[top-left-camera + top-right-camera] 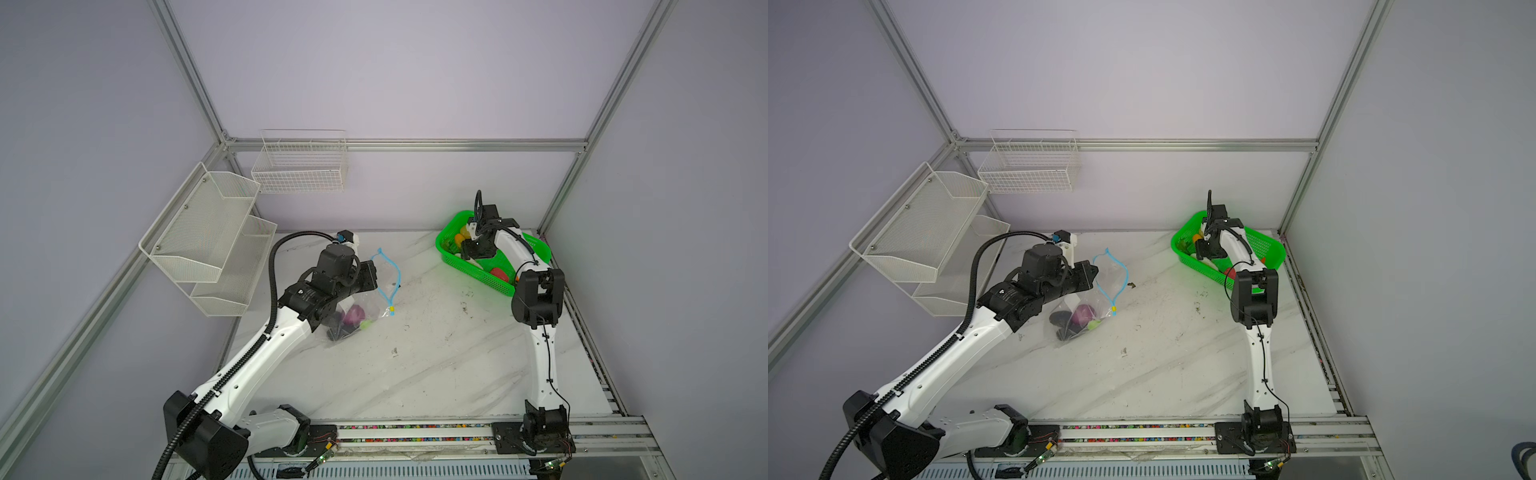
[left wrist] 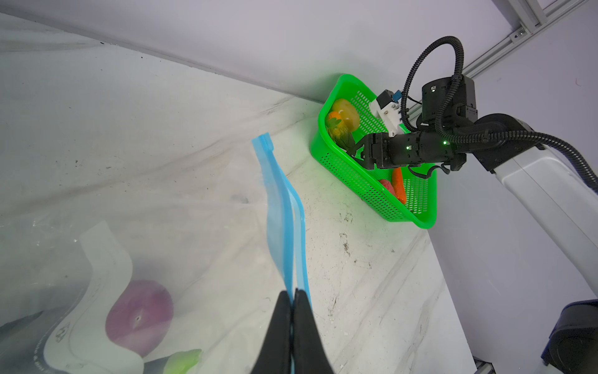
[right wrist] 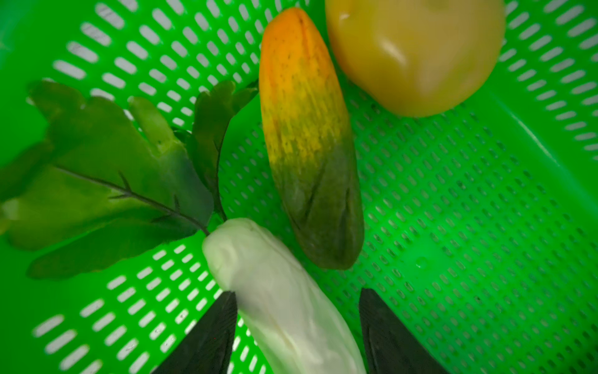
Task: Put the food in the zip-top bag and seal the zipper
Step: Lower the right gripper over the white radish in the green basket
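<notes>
**A:** Where do we find the zip-top bag [image 1: 372, 305]?

**B:** We see it on the marble table [image 1: 415, 374], toward nine o'clock from the table's middle in both top views, partly under the left arm [image 1: 266, 357]. Its zipper [image 2: 284, 210] bows out in a loop, so the mouth gapes. The yellow slider tab [image 1: 391, 309] sits at the loop's six o'clock end.

**A:** And the left gripper [image 2: 293, 296]?

**B:** Its fingers [image 2: 280, 330] are pressed together on the blue zipper strip, pinching it (the left wrist view shows this plainly).

**A:** What food do we count inside the bag?

**B:** A purple piece [image 2: 139, 315], a pale green piece [image 2: 181, 359] just beside it, and a dark piece [image 1: 1061, 318]. The bag's white label [image 2: 106, 259] shows next to the purple one.

**A:** And the rest?

**B:** We find it in the green basket [image 1: 473, 276], at two o'clock on the table, near the back wall. There we see a yellow piece [image 3: 414, 55], an orange-and-green piece [image 3: 307, 129] just beside it, and a white piece [image 3: 259, 259] with dark leaves [image 3: 106, 181]. A red piece [image 1: 498, 273] and an orange carrot [image 2: 398, 184] lie at the basket's five o'clock end.

**A:** What of the right gripper [image 3: 297, 291]?

**B:** It is down inside the basket with its fingers [image 3: 210, 340] partly open, one on each side of the white piece. One finger is just beside the piece and the other stands apart, so we see nothing gripped.
</notes>
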Robot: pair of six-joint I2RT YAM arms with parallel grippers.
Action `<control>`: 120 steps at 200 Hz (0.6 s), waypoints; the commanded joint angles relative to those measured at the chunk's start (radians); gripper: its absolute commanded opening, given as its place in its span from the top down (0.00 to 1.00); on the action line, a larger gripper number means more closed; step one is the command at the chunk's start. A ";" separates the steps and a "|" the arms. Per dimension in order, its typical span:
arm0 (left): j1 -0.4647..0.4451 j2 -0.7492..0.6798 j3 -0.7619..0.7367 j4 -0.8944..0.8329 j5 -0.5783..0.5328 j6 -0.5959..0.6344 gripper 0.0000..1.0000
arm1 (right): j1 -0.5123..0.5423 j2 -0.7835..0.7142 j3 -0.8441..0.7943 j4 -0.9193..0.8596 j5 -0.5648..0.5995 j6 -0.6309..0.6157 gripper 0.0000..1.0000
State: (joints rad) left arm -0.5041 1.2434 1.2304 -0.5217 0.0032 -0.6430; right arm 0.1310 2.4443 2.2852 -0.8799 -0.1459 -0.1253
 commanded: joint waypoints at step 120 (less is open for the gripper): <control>0.001 0.009 0.003 0.032 -0.010 0.003 1.00 | 0.045 0.133 0.168 -0.030 0.033 0.032 0.28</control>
State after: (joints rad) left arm -0.5041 1.2510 1.2304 -0.5209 -0.0002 -0.6434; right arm 0.1577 2.5523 2.4340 -0.8768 -0.1081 -0.0940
